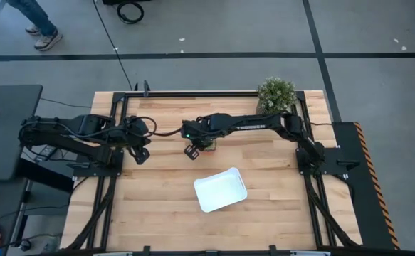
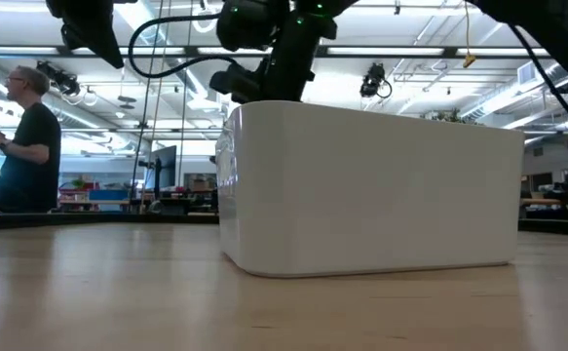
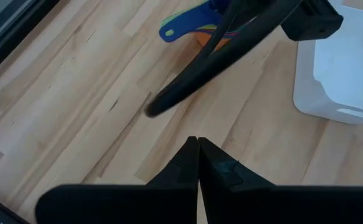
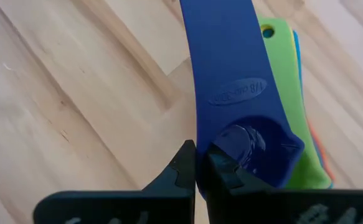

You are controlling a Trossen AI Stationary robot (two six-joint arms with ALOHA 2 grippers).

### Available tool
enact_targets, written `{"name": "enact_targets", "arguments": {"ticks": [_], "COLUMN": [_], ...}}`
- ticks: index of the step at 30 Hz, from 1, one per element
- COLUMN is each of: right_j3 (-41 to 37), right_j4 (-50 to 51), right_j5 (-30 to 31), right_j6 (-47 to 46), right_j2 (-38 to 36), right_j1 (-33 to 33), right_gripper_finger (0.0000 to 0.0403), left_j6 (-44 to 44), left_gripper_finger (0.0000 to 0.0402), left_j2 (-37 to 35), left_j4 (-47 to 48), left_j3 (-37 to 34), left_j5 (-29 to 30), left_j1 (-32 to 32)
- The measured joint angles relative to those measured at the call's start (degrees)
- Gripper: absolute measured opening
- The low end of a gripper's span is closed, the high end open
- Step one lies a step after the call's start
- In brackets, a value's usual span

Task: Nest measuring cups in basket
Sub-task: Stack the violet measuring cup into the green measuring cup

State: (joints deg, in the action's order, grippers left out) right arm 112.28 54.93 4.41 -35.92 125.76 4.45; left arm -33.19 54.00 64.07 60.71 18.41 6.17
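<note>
Wooden table (image 1: 157,206) holds a white basket (image 1: 221,189); right gripper (image 4: 197,168) pinches the navy cup (image 4: 231,93), left gripper (image 3: 198,155) closed, empty.

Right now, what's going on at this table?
The right gripper, fingers shut, is over a stack of measuring cups on the wood near the table's middle, with the dark blue cup on top. Whether it grips that cup is unclear. The white basket sits empty nearer the front edge. The left gripper is shut and waits at the left side.
</note>
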Motion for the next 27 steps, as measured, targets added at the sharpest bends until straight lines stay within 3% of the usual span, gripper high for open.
{"name": "enact_targets", "arguments": {"ticks": [10,19,27], "right_j3": [4.0,2.8,2.7], "right_j4": [9.7,9.2,8.8], "right_j5": [1.4,1.3,-4.5], "right_j6": [-3.8,-5.0,-3.1], "right_j2": [0.7,0.9,0.9], "right_j1": [-0.1,0.6,2.0], "right_gripper_finger": [0.0012,0.0012,0.0012], "left_j6": [1.0,1.4,1.4], "left_gripper_finger": [0.0009,0.0009,0.0009], "left_j2": [0.0,0.0,0.0], "left_j4": [0.0,-0.2,0.0], "left_j3": [0.0,0.0,0.0], "left_j5": [0.0,0.0,0.0], "left_j1": [0.0,0.0,0.0]}}
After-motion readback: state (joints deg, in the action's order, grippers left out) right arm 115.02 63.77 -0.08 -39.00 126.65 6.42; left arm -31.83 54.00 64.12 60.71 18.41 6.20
